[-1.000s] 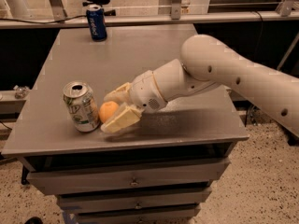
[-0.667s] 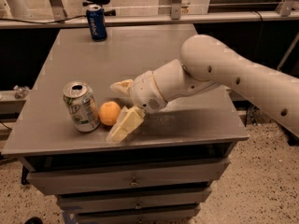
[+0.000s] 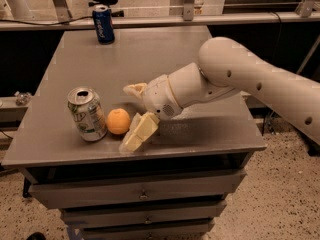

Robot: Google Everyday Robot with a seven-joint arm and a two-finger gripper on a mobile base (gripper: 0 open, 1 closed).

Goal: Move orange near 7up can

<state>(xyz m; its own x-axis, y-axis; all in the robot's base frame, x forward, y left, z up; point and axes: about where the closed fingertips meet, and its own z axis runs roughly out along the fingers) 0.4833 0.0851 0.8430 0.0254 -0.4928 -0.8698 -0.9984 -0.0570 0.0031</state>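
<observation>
The orange is seen resting on the tabletop just beside the 7up can, while the pincer is spread wide at the fruit's right with nothing gripped, presumably so the fruit is left free there.

One camera (high, near) looks down at table; gripper mid-frame

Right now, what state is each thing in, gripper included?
7up can: upright, front left of the table.
orange: resting on the table beside the 7up can, not gripped.
gripper: open, just right of the orange.
blue soda can: upright at the table's far edge.
drawers: shut.
</observation>
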